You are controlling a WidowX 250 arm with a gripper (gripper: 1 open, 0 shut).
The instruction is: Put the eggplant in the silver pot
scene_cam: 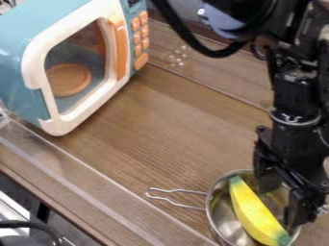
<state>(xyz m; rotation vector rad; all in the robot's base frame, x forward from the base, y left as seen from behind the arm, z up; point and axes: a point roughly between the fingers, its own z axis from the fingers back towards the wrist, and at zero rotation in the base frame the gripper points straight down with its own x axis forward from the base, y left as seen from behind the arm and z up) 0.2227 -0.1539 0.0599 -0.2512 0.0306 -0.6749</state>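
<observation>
The silver pot (220,204) stands at the front right of the wooden table, its wire loop handle (174,198) pointing left. A yellow banana-shaped toy (257,219) lies inside it. My black gripper (291,197) hangs straight down over the right half of the pot, its fingers apart and low at the rim. The eggplant is hidden; no purple shows between the fingers or in the part of the pot I can see. The gripper covers the pot's right side.
A teal toy microwave (64,67) with its door shut stands at the back left. A clear plastic wall (90,187) runs along the table's front edge. Bare wood lies between the microwave and the pot.
</observation>
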